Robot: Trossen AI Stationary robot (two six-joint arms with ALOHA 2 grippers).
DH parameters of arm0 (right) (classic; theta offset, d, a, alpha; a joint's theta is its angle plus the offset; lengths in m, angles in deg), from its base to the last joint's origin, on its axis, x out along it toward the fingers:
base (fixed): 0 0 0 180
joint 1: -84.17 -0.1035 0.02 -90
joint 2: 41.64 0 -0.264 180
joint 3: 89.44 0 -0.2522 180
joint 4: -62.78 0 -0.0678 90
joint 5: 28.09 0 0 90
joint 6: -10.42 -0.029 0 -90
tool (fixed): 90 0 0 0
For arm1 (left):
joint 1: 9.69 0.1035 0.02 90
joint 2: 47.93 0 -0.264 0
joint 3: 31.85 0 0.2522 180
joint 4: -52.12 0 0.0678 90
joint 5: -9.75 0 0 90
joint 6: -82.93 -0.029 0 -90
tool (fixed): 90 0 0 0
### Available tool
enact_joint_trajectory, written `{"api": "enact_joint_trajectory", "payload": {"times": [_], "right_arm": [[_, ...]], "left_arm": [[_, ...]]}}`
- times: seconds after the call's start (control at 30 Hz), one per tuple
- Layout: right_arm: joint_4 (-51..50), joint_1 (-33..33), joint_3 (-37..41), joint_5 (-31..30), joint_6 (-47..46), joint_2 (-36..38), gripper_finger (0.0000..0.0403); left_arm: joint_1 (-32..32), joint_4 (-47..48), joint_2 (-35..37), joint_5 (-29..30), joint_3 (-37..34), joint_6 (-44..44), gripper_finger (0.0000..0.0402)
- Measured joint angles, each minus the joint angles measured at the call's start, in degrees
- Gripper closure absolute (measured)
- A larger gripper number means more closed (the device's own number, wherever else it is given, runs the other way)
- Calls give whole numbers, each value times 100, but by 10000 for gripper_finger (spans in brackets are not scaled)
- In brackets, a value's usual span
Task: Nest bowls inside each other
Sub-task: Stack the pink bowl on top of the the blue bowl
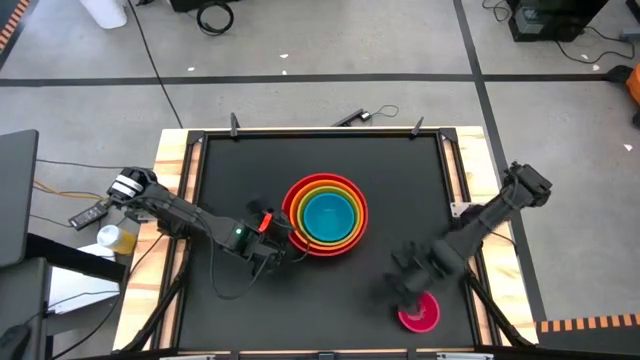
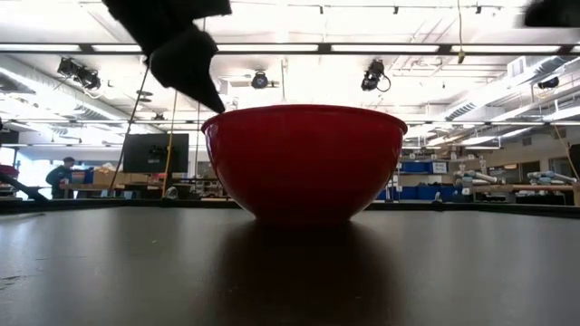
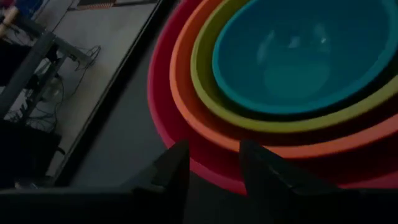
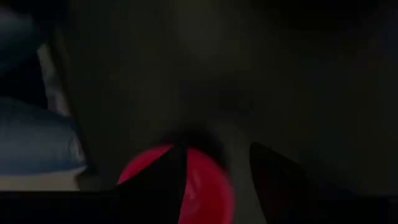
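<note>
Four bowls sit nested at the table's middle: the red bowl [image 1: 292, 205] outermost, then orange [image 1: 352, 237], yellow-green [image 3: 205, 74] and blue [image 1: 327, 216] innermost. The red bowl [image 2: 304, 163] rests on its base. My left gripper [image 1: 283, 237] is open at the stack's near left side, its fingers [image 3: 180, 163] standing by the red rim. A small magenta pink bowl [image 1: 420, 314] stands alone near the front right. My right gripper [image 1: 405, 285] hovers open above it, pointing down, with nothing between its fingers; the pink bowl [image 4: 208, 186] shows below them. My left gripper comes slanting down from the table's left at the red bowl's rim [image 3: 211, 173], which shows in the gap between its two fingers. In the low view one fingertip [image 2: 216, 101] reaches the rim's edge. I cannot tell whether it touches.
A raised black frame [image 1: 180, 200] borders the black tabletop. A thin cable [image 1: 228, 290] trails on the table below the left arm. Bare tabletop lies behind the stack and between the stack and the pink bowl.
</note>
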Motion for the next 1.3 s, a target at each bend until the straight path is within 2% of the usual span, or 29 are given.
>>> {"api": "enact_joint_trajectory", "payload": {"times": [0.2, 0.33, 0.43, 0.6, 0.77, 0.87, 0.93, 1.03, 1.07, 1.3], "right_arm": [[61, -1214, 577, -227, -1540, 2, 223], [52, -1613, 1105, -381, -2332, 2, 223], [230, -1735, 1420, -385, -2652, 2, 223], [1199, -1752, 1855, -382, -2563, 2, 222], [1337, -1709, 2199, -378, -2781, 2, 226], [1504, -1669, 2310, -431, -2821, 2, 254], [1713, -1616, 2311, -495, -2639, 2, 293], [2016, -1466, 2232, -663, -2217, 4, 371], [2099, -1409, 2160, -802, -1984, 16, 381], [3127, -742, 1756, -2870, 678, 409, 367]], "left_arm": [[60, -78, 0, 4, 394, -300, 257], [103, -542, 2, 3, 512, -488, 257], [175, -1016, 2, -1, 514, -671, 256], [313, -1500, 2, -107, 514, -1122, 234], [481, -1476, 2, -452, 514, -1140, 201], [561, -1390, 2, -602, 514, -1141, 191], [579, -1353, 2, -605, 514, -1188, 189], [579, -1350, 17, -596, 514, -1434, 189], [579, -1351, 35, -570, 514, -1463, 189], [564, -1388, 504, -430, 500, -1948, 189]]}}
